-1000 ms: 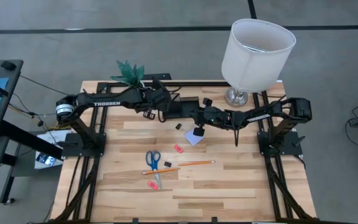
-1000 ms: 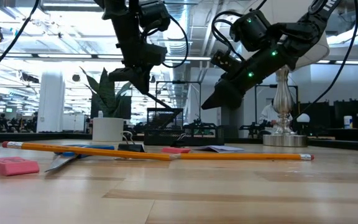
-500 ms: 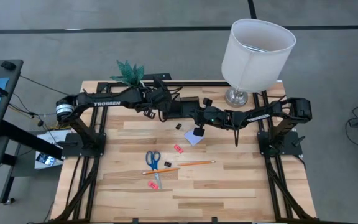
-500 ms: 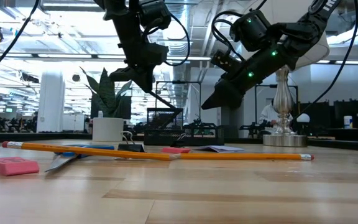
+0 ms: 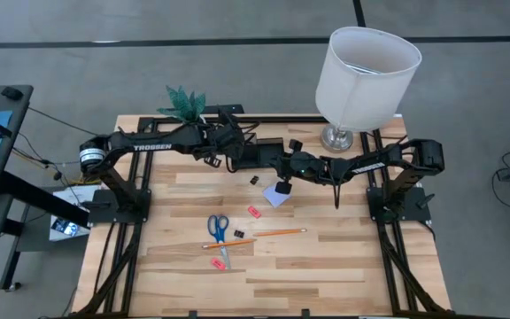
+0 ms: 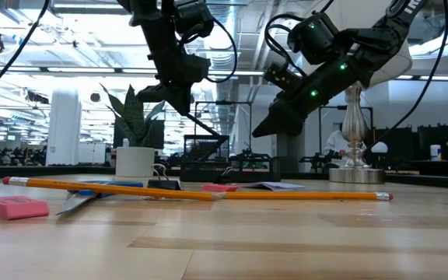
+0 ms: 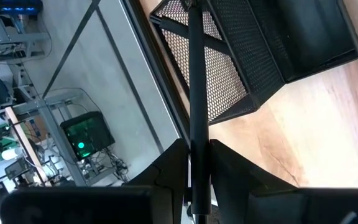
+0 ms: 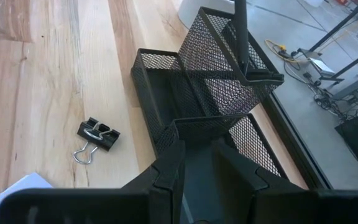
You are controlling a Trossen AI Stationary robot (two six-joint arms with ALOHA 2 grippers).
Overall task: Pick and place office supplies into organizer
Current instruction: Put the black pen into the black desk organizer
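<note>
High view is showing both arms meeting over the far middle of the table, above the black organizer. The left gripper is pinching a black pen; its wrist view shows the pen running straight out between the fingers, its far end at the rim of the organizer's tall mesh cup. In the low view the pen is slanting down from the left gripper toward the organizer. The right gripper is hanging just beside the organizer, raised off the table; its wrist view shows the fingers close together with a narrow gap, and I cannot tell whether anything is being held between them. A clip is lying on the wood near the organizer. The note pad is lying under the right gripper. Nearer the front, the scissors, two pencils and pink erasers are lying on the table, one pencil across the scissors. A lamp and a plant are standing at the far edge.
</note>
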